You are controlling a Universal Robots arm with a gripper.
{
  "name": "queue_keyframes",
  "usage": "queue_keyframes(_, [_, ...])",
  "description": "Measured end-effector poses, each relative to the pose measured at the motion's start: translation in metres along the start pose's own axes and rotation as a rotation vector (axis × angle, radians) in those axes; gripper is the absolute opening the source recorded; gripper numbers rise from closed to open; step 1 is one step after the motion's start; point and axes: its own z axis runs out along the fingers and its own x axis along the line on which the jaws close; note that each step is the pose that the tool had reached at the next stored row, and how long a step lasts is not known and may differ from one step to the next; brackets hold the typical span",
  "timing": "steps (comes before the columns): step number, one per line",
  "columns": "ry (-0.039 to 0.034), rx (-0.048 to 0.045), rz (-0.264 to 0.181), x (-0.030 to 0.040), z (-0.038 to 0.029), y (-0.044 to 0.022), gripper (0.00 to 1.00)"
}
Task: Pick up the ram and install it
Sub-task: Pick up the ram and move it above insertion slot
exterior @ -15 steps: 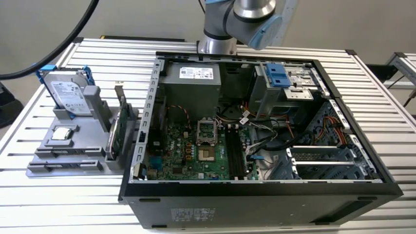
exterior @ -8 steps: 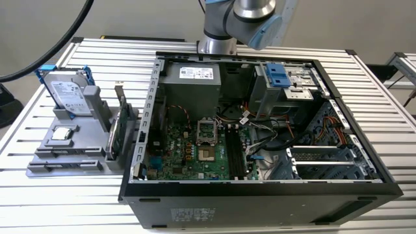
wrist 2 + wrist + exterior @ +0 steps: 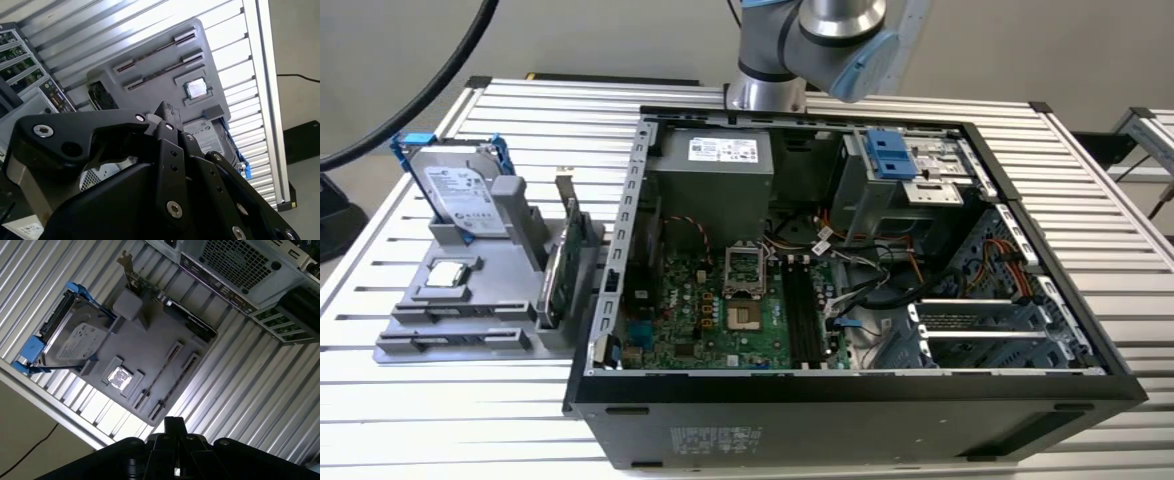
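Note:
The ram (image 3: 156, 375) shows as a thin dark strip standing edge-on in a long slot of the grey holder (image 3: 150, 342), with a second like strip (image 3: 172, 386) beside it. In the second wrist view the same strips (image 3: 155, 50) cross the holder (image 3: 150, 85). My gripper (image 3: 173, 426) hangs high above the holder's edge, shut with nothing seen between its fingers (image 3: 165, 114). In the exterior view the arm (image 3: 807, 40) stands behind the open computer case (image 3: 854, 385), whose memory slots (image 3: 801, 310) lie on the green board.
The holder (image 3: 454, 300) sits on the slatted table (image 3: 400, 420) at the exterior view's left. It also carries a silver hard drive with blue rails (image 3: 454, 190), a green card with a metal bracket (image 3: 564, 265) and a small square chip (image 3: 447, 275). Cables cross the case interior.

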Motion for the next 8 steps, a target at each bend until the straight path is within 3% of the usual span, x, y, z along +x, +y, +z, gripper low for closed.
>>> queue_keyframes(8, [-0.0032, -0.0003, 0.068, 0.0005, 0.0, -0.0008, 0.0])
